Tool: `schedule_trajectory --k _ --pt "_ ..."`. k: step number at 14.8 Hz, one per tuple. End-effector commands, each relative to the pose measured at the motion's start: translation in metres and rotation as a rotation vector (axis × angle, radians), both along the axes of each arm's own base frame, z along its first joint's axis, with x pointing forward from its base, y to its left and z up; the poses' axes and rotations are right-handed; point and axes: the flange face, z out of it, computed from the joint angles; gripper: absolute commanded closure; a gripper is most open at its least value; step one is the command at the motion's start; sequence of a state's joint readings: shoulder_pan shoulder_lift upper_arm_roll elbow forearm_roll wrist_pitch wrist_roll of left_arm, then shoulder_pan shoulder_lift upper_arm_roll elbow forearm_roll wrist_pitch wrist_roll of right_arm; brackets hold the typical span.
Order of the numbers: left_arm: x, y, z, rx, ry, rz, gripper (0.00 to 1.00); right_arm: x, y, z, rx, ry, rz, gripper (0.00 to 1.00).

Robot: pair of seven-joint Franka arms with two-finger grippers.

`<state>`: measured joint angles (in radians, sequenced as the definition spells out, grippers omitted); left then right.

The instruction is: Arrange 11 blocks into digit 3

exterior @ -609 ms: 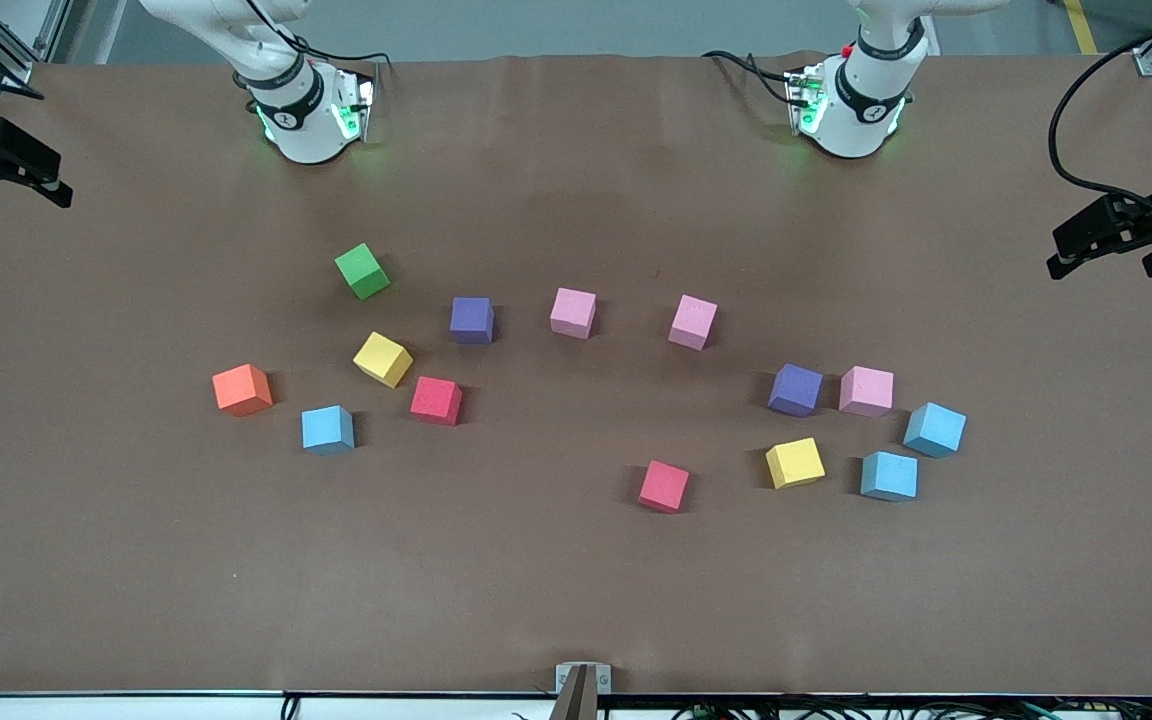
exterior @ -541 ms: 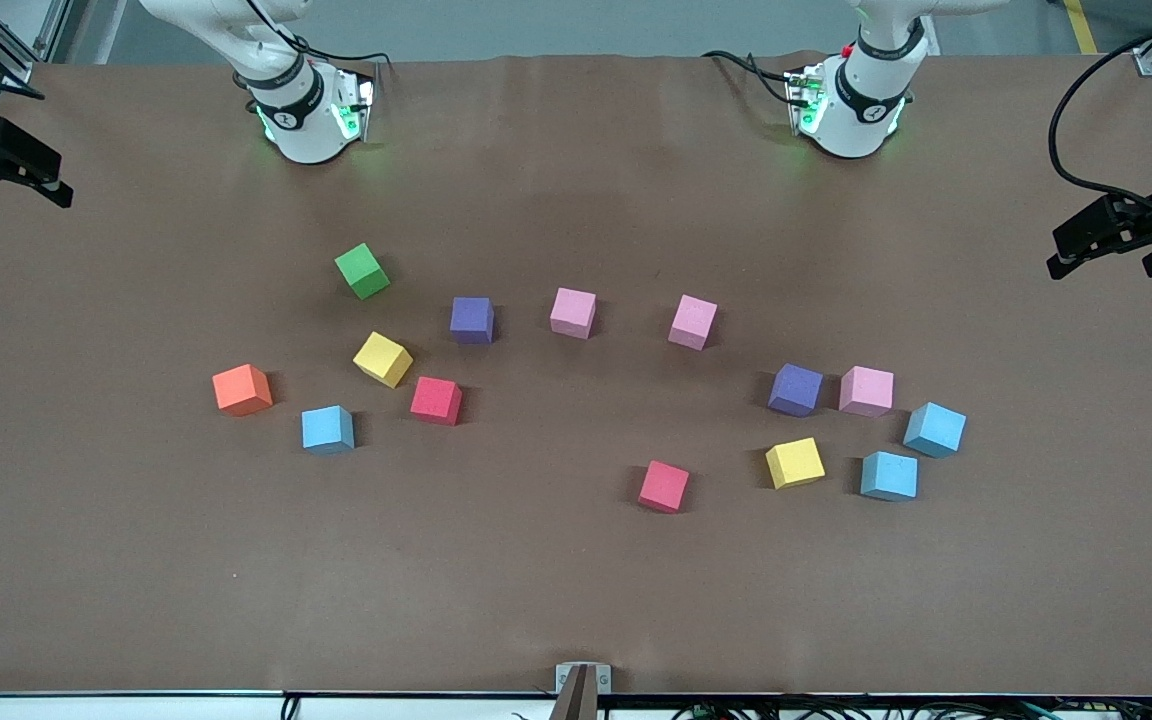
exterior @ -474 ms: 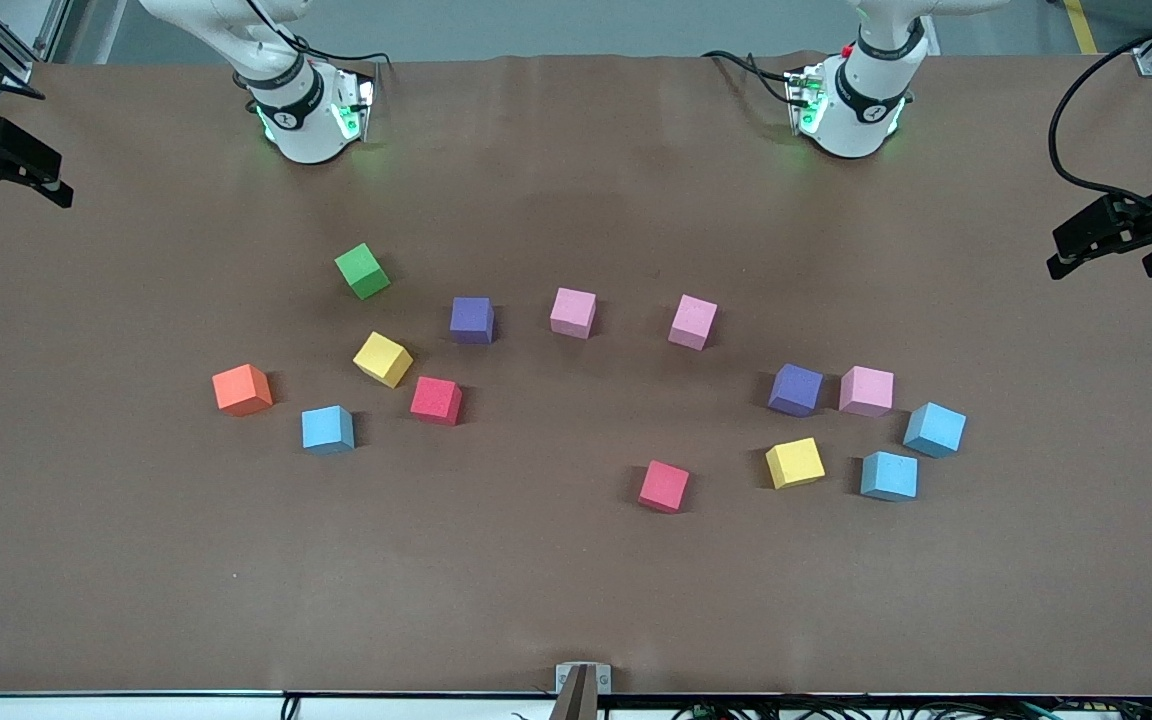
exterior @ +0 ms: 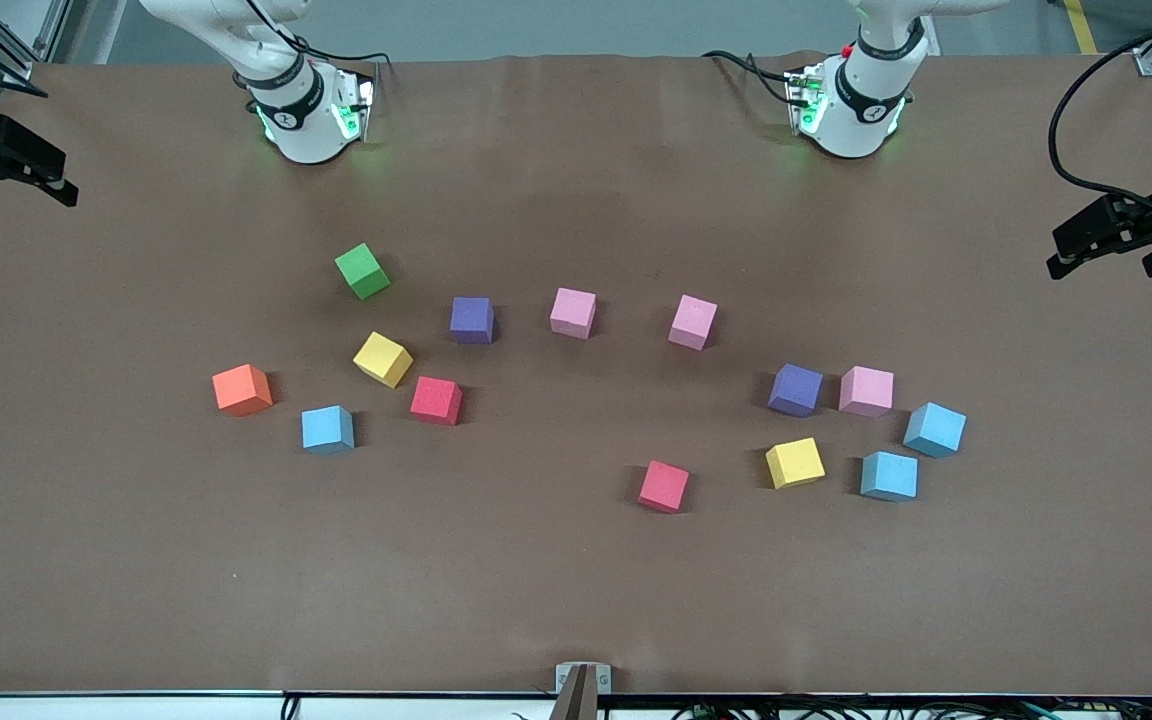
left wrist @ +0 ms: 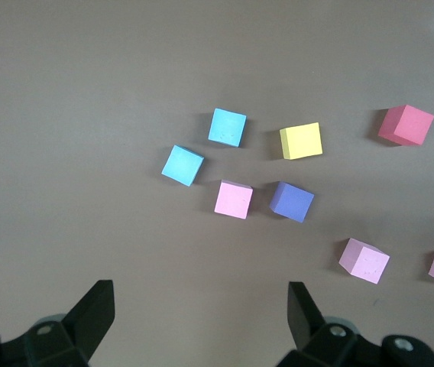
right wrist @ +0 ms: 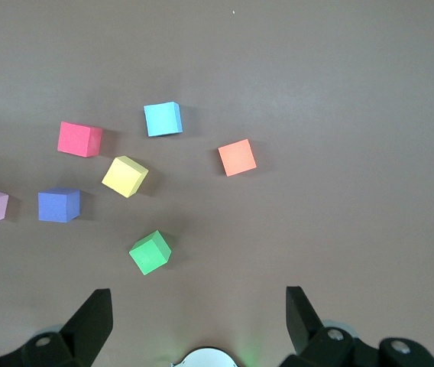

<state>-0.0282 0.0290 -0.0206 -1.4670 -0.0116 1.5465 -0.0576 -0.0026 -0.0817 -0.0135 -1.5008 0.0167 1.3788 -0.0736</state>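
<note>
Brown paper is covering the table (exterior: 576, 600), which is carrying every cube loose and apart; no bar or column of the digit 3 is standing yet. The blocks (exterior: 663, 486) are lying in two scatters, one beneath each gripper.

Under the left gripper (left wrist: 199, 298), a purple block (left wrist: 292, 201) is sitting just beside a pink block (left wrist: 233, 199). Under the right gripper (right wrist: 195, 300), the green cube (right wrist: 150, 252) is lying among usable colours.

Likely hazards:
- A finger descending at the close purple and pink pair is probably going to shove the neighbour.
- Cubes are resting at differing angles, so an unturned wrist is risking a corner strike.
- The green cube is inviting a mistaken pick.

Both grippers are hanging high over the table, spread wide, holding and touching nothing.
</note>
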Motion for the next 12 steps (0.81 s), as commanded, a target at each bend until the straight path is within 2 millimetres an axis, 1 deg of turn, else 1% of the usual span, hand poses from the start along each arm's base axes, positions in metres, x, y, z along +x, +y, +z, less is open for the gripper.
schedule_trajectory --k 1,2,4,5,8,10,12 --pt "0.0 -0.027 -0.003 -0.009 0.004 -0.046 0.0 -0.009 -0.003 0.005 0.009 -0.01 0.005 0.0" --pt "0.003 -0.045 -0.011 -0.013 0.018 -0.075 0.0 -0.009 -0.004 0.008 0.007 -0.016 0.003 0.0" --pt "0.003 -0.084 -0.025 -0.037 0.049 -0.116 0.0 -0.007 -0.005 0.007 -0.002 -0.016 0.0 0.0" --pt "0.002 -0.107 -0.035 -0.052 0.072 -0.124 0.0 -0.007 -0.005 0.008 -0.003 -0.017 -0.001 0.0" --pt "-0.005 -0.191 -0.072 -0.067 0.147 -0.118 0.0 -0.004 -0.009 0.008 -0.007 -0.025 -0.008 0.0" --pt "-0.012 -0.251 -0.099 -0.079 0.158 -0.109 0.0 0.004 -0.016 -0.001 -0.007 -0.01 -0.022 0.0" --pt "-0.025 -0.313 -0.128 -0.079 0.16 -0.093 0.0 0.011 -0.031 -0.01 -0.005 0.001 -0.051 0.0"
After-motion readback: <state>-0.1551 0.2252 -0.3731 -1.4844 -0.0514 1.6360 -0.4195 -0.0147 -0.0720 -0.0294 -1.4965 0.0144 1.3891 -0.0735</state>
